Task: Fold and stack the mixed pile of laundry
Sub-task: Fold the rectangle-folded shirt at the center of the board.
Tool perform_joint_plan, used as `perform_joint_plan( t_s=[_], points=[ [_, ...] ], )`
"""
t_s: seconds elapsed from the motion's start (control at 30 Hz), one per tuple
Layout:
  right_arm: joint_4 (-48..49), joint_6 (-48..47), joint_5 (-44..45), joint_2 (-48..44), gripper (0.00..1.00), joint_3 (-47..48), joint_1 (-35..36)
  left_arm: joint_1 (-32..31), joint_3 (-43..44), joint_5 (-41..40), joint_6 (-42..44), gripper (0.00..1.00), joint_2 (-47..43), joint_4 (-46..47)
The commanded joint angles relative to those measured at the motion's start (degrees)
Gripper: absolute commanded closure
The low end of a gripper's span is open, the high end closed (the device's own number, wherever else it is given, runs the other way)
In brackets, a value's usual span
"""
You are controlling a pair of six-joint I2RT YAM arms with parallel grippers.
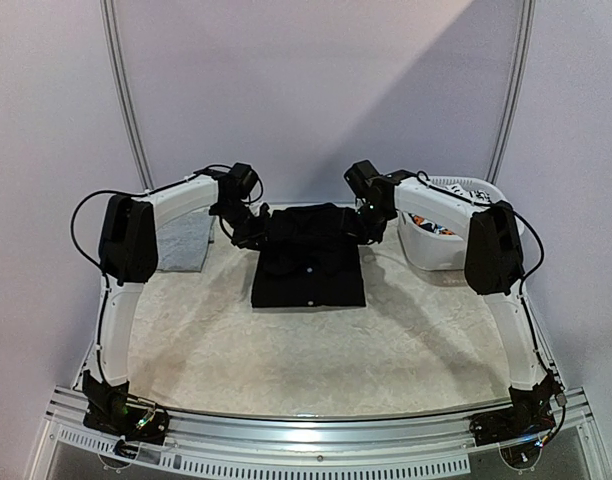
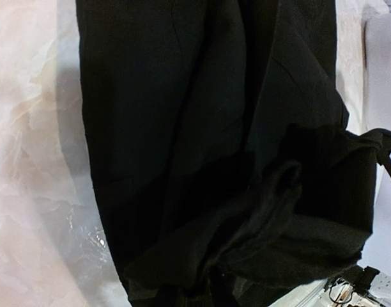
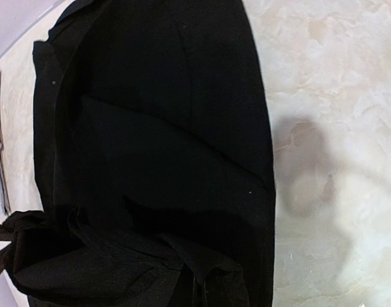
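Observation:
The large black long-sleeved garment (image 1: 308,262) lies part-folded as a rectangle at the back middle of the table. A part of it short of the far edge is lifted and bunched between the two grippers. My left gripper (image 1: 251,235) is at the left side, and in the left wrist view the black cloth (image 2: 202,115) gathers into its jaws (image 2: 205,291). My right gripper (image 1: 371,232) is at the right side, shut on a pinch of the same cloth (image 3: 157,128), which puckers at its fingertips (image 3: 199,291). A folded light grey top (image 1: 183,240) lies at the back left.
A white plastic laundry basket (image 1: 438,258) stands at the back right with a printed piece (image 1: 431,225) inside it. The table has a pale marbled cover (image 1: 316,350), and a metal rail (image 1: 316,425) runs along the near edge.

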Motion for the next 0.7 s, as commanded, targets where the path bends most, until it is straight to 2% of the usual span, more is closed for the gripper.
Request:
perform_joint_plan(
  t_s=[0.0,0.07,0.13,0.17,0.2,0.23,0.33,0.37,0.5,0.57,0.67],
  points=[
    [-0.7,4.5,5.2,1.2,1.0,2.8,-0.6,0.9,2.9,0.4,-2.2,0.86,1.7,1.6],
    [-0.4,4.8,5.0,1.3,0.99,3.1,-0.7,1.3,4.2,0.1,-2.3,0.81,2.0,0.9],
    [0.2,5.2,3.6,1.5,0.92,3.3,-0.9,1.9,5.4,-0.5,-2.3,0.71,1.6,-0.1],
    [0.4,5.5,2.8,1.6,0.82,3.6,-1.1,2.0,5.8,-0.7,-2.2,0.6,0.9,-0.6],
    [0.3,5.9,2.3,1.6,0.75,4.0,-1.1,2.0,6.2,-1.8,-1.8,0.41,0.1,-1.3],
    [-0.3,6.2,2.6,1.6,0.71,4.5,-1.1,2.0,6.3,-2.8,-1.2,0.28,-1.2,-1.7],
    [-3.1,8.0,5.1,0.6,0.64,5.1,-1.1,1.9,4.2,-4.4,-0.1,0.04,-6.0,-1.6],
    [-3.6,8.7,6.2,-0.4,0.6,5.1,-1.2,1.8,2.7,-4.8,0.1,0.01,-7.6,-1.4],
    [-4.8,7.6,7.7,-4.4,0.46,3.6,-1.0,1.8,-8.1,-5.9,1.2,0.0,-16.5,-0.3],
    [-3.5,6.4,6.6,-7.4,0.41,-1.7,-1.0,1.7,-14.9,-5.9,2.1,0.02,-20.8,0.9],
    [3.5,4.5,3.0,-16.0,0.39,-16.7,-0.8,1.8,-25.5,-3.8,2.9,0.08,-26.6,3.8]
  ],
)
